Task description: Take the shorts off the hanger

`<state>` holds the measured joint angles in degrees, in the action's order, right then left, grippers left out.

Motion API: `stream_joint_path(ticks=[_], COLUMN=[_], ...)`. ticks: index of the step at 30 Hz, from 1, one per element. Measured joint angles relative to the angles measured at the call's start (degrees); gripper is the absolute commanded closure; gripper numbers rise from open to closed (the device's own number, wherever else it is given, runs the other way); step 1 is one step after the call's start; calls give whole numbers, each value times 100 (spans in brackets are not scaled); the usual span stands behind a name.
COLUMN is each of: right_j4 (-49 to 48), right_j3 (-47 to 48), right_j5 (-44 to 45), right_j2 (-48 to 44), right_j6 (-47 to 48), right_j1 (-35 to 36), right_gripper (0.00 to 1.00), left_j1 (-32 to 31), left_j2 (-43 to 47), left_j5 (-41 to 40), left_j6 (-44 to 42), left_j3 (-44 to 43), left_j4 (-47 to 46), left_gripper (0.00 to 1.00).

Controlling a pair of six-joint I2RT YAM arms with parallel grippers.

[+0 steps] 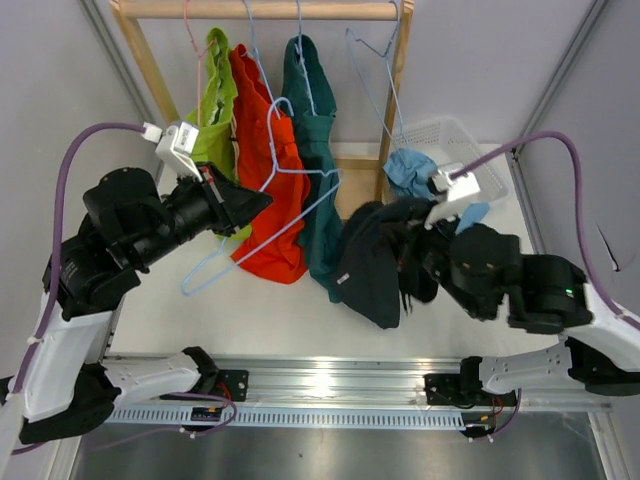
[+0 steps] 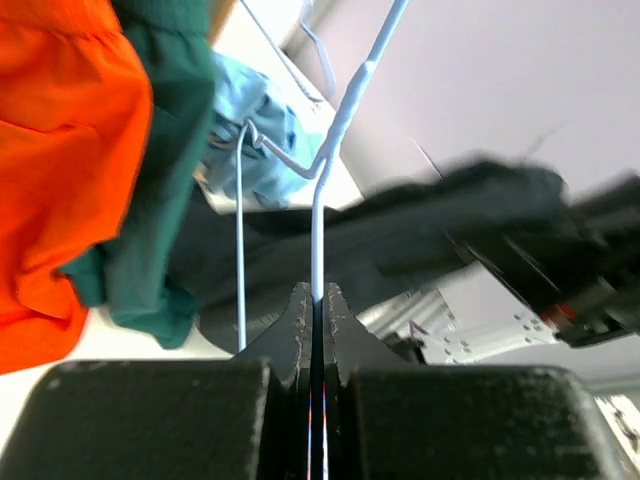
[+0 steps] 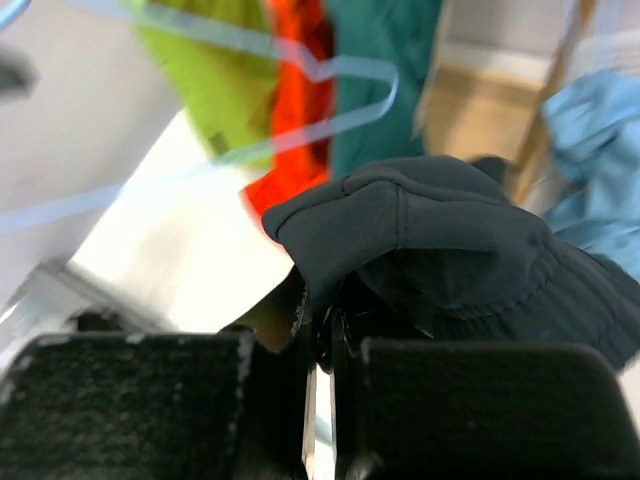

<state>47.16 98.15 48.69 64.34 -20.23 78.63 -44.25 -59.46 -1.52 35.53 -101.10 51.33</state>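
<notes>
Nearest, the right fingers [image 3: 290,318] are clenched on a fold of the dark navy shorts [image 1: 372,262], which drape over them and hide them from above; whether the cloth touches the desk [image 1: 260,300] is unclear. The left fingers [image 2: 297,325] pinch the wire of a bare pale blue hanger [image 2: 316,250]. Farther back, in front of a white basket [image 1: 455,132], are the light blue shorts [image 1: 408,170], partly behind the right wrist. On the rail [image 1: 260,10] hang lime green shorts [image 1: 215,115], orange-red shorts [image 1: 268,190] and teal shorts [image 1: 315,140], the lime pair half hidden by the left arm
</notes>
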Motion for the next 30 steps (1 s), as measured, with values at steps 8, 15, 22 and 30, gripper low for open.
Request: stream_joint_path(ticks=[8,15,22,30], right_j4=[1602,2562,2800,2802], right_j3=[214,173,44,-365], right_j5=[-345,-623,-1117,-1390], right_j2=[-1110,-1670,-1873,-1982], right_j6=[-1025,-1550,-1561,-1453], right_j1=[540,337,-262,-535], right_gripper=[100,100,100,100], left_j1=[-17,-28,-33,7], left_j2=[-1751,-3617,-4524,-5071], left_j5=[-772,-1541,-2299,-2754], left_j6=[-625,-1130,-1613,-2074], left_j3=[-1991,-3469,-3836,-4015], left_j4=[-57,-201,-1093,-2321], left_gripper=[100,100,100,100])
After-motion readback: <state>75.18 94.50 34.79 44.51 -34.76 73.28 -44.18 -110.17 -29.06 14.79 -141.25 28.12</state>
